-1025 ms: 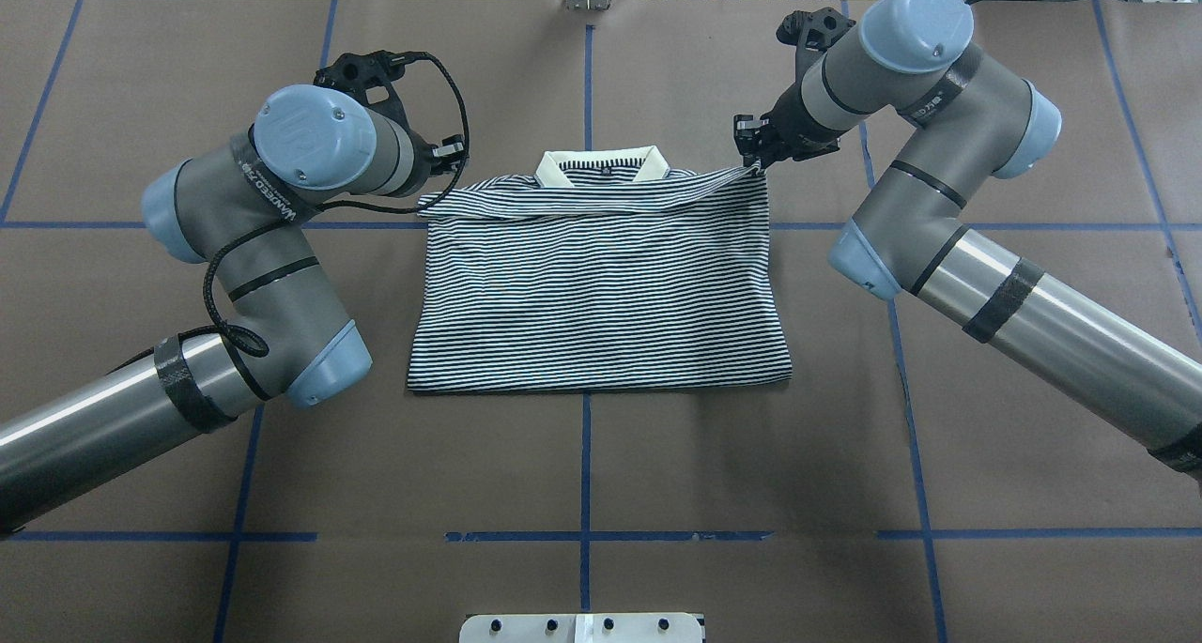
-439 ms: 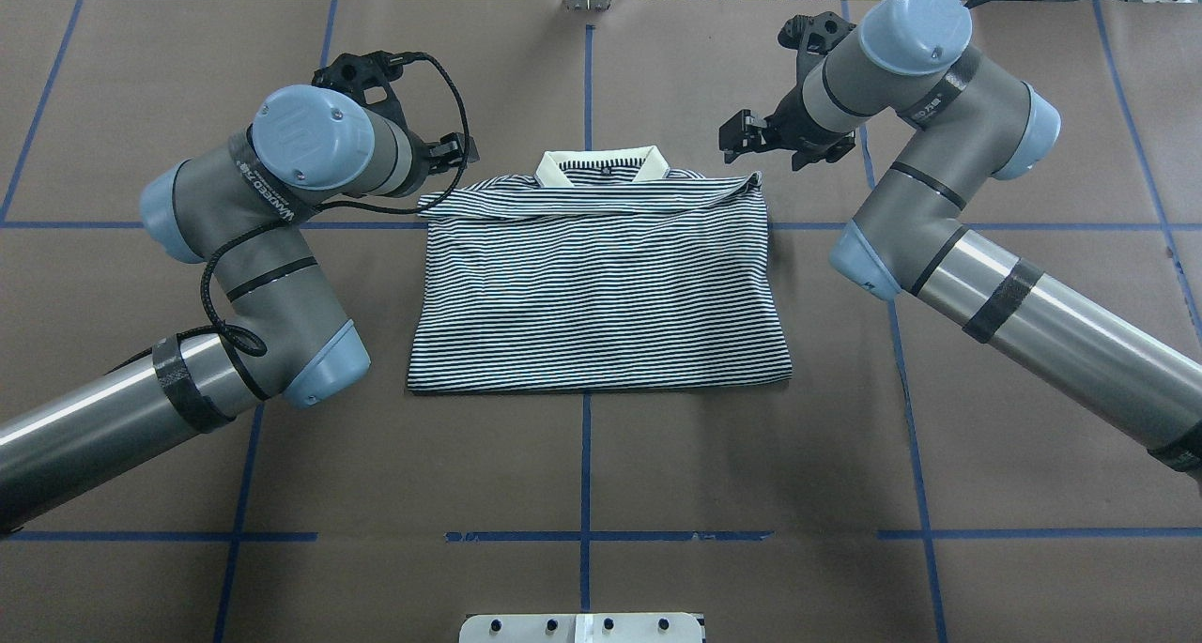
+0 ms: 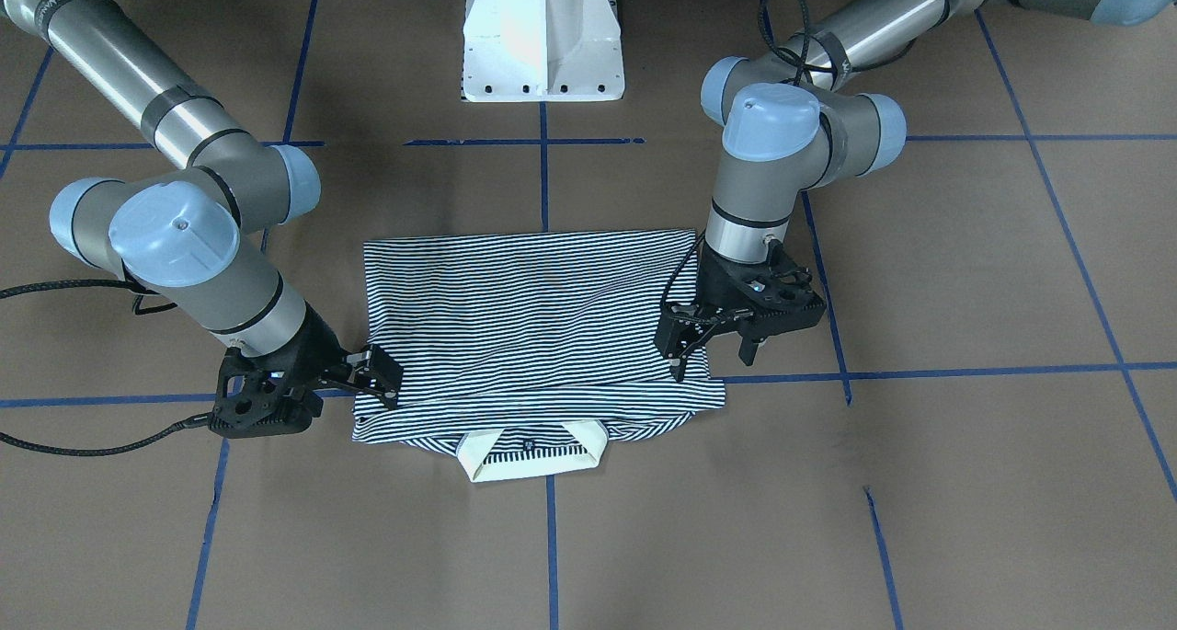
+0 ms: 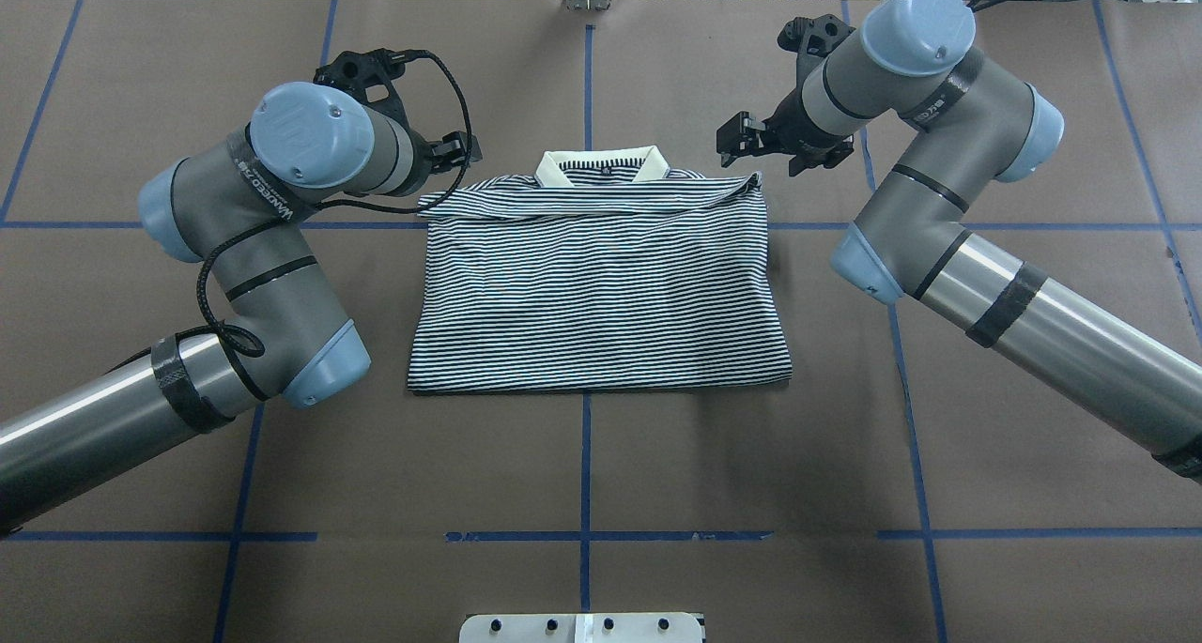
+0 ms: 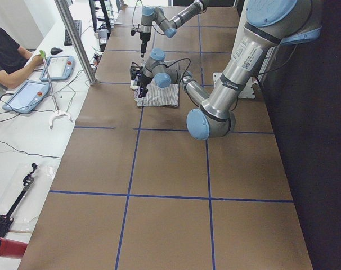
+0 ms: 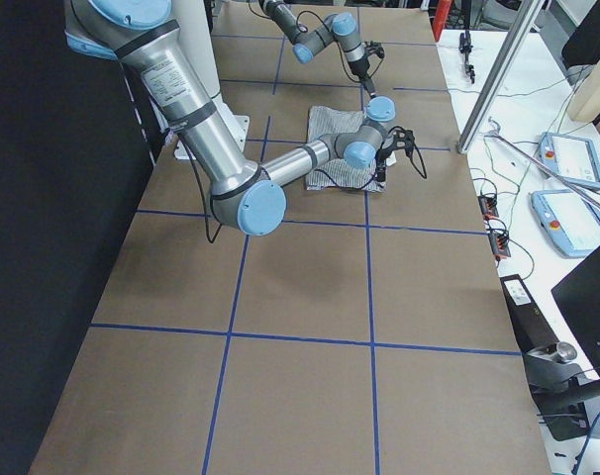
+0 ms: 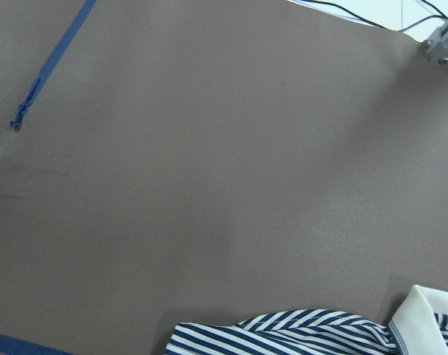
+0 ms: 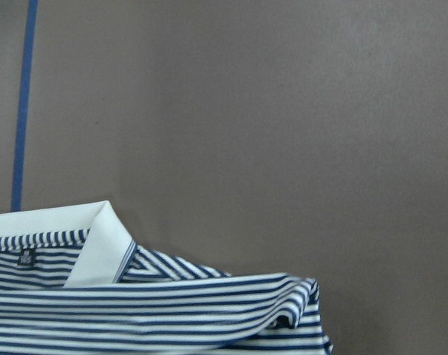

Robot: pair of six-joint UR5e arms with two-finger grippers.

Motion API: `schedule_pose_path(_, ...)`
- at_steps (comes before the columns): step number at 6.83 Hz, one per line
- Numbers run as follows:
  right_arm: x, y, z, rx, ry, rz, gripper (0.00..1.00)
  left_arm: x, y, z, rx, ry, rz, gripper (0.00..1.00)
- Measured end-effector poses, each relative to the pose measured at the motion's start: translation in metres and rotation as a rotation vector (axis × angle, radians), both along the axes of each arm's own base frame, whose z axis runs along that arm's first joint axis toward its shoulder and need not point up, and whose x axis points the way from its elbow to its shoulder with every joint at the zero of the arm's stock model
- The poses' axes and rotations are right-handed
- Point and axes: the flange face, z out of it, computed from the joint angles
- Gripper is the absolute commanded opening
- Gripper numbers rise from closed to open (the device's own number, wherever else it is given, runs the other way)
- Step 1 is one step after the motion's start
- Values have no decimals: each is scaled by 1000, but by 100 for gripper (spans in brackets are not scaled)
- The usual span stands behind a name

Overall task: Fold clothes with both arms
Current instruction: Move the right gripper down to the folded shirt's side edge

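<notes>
Jaws spread, empty; left gripper [image 3: 713,359] and right gripper [image 4: 739,139] just past polo shirt's [image 4: 601,286] collar-end corners, toward table's [image 4: 601,465] far edge

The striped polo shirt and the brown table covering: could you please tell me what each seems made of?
Polo shirt: soft knit fabric, probably cotton or a blend, with a matte finish; it folds flat and puckers softly at one corner. Its collar: a thicker cream knit that holds its shape. Table covering: looks like matte brown paper, faintly scuffed and without sheen.
</notes>
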Motion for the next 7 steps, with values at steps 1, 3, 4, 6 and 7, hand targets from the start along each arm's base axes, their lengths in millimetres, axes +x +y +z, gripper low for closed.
schedule_pose_path(1,4,28,-5,-74,-38,-6,100,-5,7,-10,4,25,17,100)
schedule_pose_path(3,11,100,9,-187,-56,-14,100,-10,14,-21,10,51,27,100)
schedule_pose_path(4,1,128,14,-221,-40,-17,100,-11,15,-21,10,53,28,100)
schedule_pose_path(6,-27,159,22,-235,16,-21,100,-10,16,-22,4,61,22,100)
schedule_pose_path(7,-37,169,27,-242,40,-29,100,-10,17,-23,-7,73,12,100)
